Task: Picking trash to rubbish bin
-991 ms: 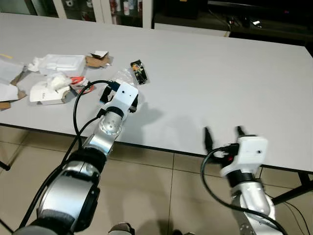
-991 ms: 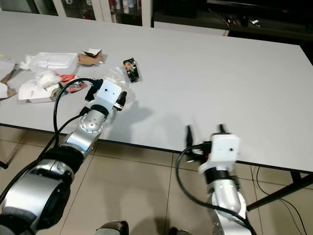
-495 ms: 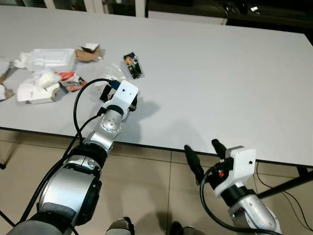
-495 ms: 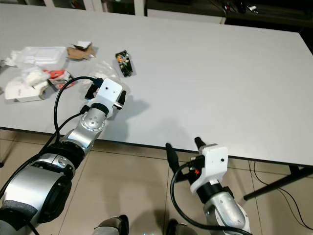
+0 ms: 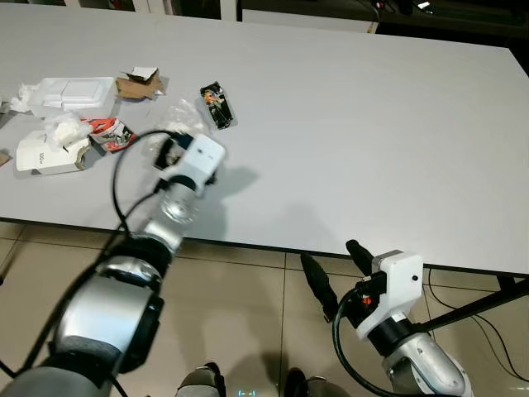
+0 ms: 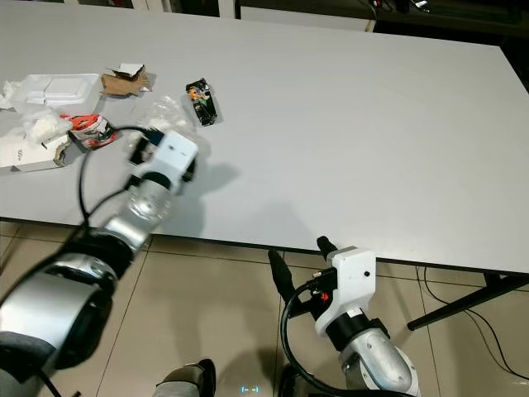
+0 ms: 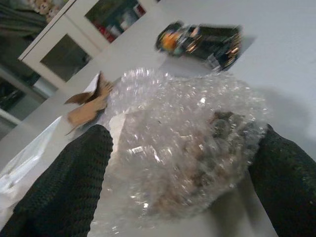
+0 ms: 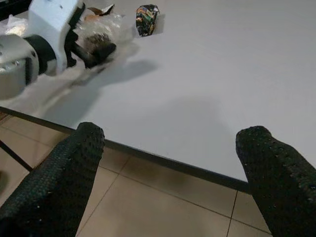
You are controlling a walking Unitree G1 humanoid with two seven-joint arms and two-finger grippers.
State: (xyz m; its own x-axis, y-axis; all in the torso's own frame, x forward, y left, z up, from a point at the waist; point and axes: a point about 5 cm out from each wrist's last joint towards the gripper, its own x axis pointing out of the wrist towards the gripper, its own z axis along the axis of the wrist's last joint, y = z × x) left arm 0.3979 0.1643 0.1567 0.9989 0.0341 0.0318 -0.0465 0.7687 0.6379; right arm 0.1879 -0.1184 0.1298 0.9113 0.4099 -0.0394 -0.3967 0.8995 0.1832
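Note:
A crumpled wad of clear bubble wrap [image 7: 182, 148] lies on the white table [image 5: 372, 124] near its front edge. My left gripper [image 5: 168, 151] is open around it, one black finger [image 7: 64, 187] on each side. Just beyond the wrap lies a black snack packet [image 5: 218, 105]. My right gripper [image 5: 337, 269] hangs open just in front of the table's front edge, over the tiled floor, with nothing between its fingers [image 8: 54, 182].
More trash lies at the table's left: a white foam box [image 5: 78, 91], torn cardboard [image 5: 136, 83], a red wrapper [image 5: 107, 132] and a white carton [image 5: 45, 153]. The table's dark front edge [image 5: 273, 248] runs across, with beige floor tiles [image 5: 248, 331] below it.
The view has tilted down. My right gripper has dropped a little in front of the table's edge. My left gripper stays at the bubble wrap.

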